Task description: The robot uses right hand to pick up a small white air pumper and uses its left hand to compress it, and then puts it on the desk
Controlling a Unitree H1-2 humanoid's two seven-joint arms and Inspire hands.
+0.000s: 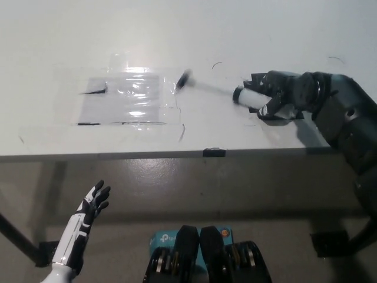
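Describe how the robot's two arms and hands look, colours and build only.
The left robot hand is white with black fingers and black patches on its back, on a slim white forearm. The right robot hand is black, on a bulky black arm built of rounded, glossy segments. No loose cables or readable markings show.
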